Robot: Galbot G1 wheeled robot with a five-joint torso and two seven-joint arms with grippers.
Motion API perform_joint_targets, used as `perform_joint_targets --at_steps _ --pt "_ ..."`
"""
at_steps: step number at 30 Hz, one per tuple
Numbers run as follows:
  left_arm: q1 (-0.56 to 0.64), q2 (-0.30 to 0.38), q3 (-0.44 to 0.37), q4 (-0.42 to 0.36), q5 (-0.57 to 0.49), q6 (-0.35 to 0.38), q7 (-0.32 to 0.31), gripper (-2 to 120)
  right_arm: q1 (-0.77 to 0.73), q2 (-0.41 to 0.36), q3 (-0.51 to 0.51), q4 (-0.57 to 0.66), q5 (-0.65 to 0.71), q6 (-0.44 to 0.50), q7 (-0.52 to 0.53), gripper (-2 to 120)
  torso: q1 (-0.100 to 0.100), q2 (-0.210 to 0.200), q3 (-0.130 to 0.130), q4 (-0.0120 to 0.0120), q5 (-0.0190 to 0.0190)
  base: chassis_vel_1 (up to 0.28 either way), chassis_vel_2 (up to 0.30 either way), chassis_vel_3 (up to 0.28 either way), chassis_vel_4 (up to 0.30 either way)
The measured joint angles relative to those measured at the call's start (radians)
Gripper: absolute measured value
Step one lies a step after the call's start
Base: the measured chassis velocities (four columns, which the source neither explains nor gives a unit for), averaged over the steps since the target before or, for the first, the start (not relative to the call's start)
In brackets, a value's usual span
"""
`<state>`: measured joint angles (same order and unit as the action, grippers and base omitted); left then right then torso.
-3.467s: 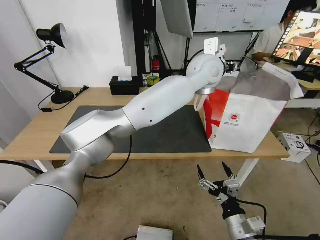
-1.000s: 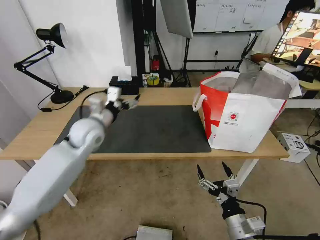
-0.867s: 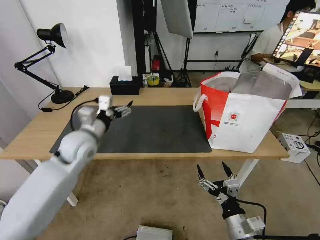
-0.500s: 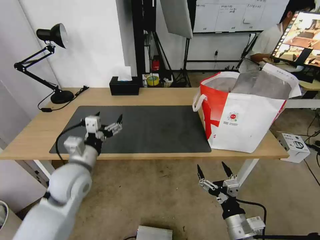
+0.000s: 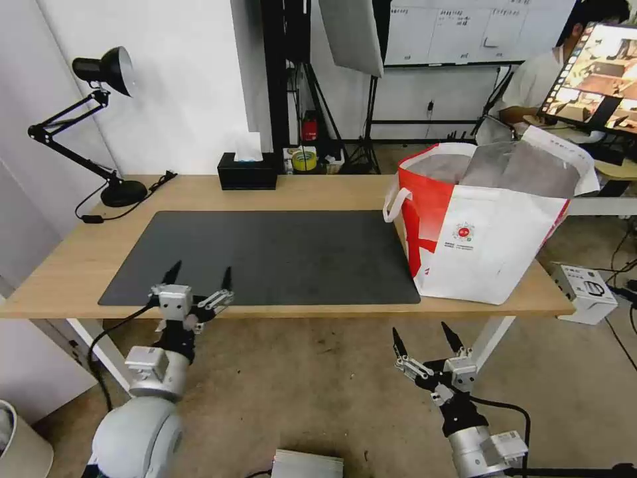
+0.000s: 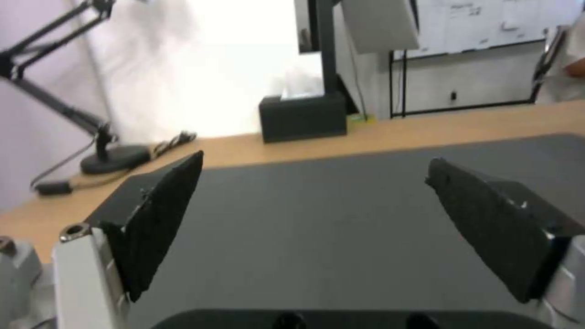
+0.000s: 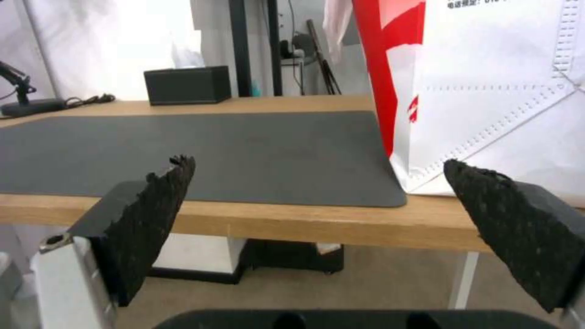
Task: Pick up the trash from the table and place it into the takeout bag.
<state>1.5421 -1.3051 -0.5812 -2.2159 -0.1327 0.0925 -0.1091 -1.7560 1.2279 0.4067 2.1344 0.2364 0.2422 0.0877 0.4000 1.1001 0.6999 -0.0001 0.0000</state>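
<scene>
Black-tipped fingers spread wide, the left gripper (image 5: 199,277) points up at the table's (image 5: 312,192) near edge (nothing between them); the takeout bag (image 5: 488,222) stands well off towards the right gripper (image 5: 424,340), also agape, lower.

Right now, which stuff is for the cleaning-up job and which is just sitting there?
For the job:
- bag, standing on the right end of the table
- mat on the table
- left tool, open, at the table's near edge
- right tool, open, low in front of the table

Just sitting there:
- lamp
- black tissue box
- tape roll behind the table
</scene>
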Motion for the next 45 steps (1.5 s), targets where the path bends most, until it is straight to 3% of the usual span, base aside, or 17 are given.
perform_joint_targets --at_steps 8,13,18,28,36,45 --pt "0.106 -0.069 -0.02 -0.02 -0.006 -0.064 0.053 100 0.0 0.0 0.0 0.0 0.0 0.0 0.0 100 0.0 0.0 0.0 0.0001 0.0 0.0 0.0 0.0 0.0" --pt "0.141 -0.1 -0.044 -0.014 -0.019 -0.133 0.151 100 0.0 0.0 0.0 0.0 0.0 0.0 0.0 100 0.0 0.0 0.0 0.0001 0.0 0.0 0.0 0.0 0.0" --pt "0.18 -0.125 -0.074 0.011 -0.044 -0.185 0.201 100 0.0 0.0 0.0 0.0 0.0 0.0 0.0 100 0.0 0.0 0.0 0.0001 0.0 0.0 0.0 0.0 0.0" --pt "0.203 -0.135 -0.123 0.053 -0.028 -0.288 0.252 100 0.0 0.0 0.0 0.0 0.0 0.0 0.0 100 0.0 0.0 0.0 0.0001 -0.0001 0.0 0.0 0.0 0.0" --pt "0.215 -0.129 -0.144 0.052 -0.025 -0.296 0.298 100 0.0 0.0 0.0 0.0 0.0 0.0 0.0 100 0.0 0.0 0.0 0.0001 -0.0001 0.0 0.0 0.0 0.0" --pt "0.212 -0.133 -0.141 0.059 -0.022 -0.303 0.302 100 0.0 0.0 0.0 0.0 0.0 0.0 0.0 100 0.0 0.0 0.0 0.0001 0.0 0.0 0.0 0.0 0.0"
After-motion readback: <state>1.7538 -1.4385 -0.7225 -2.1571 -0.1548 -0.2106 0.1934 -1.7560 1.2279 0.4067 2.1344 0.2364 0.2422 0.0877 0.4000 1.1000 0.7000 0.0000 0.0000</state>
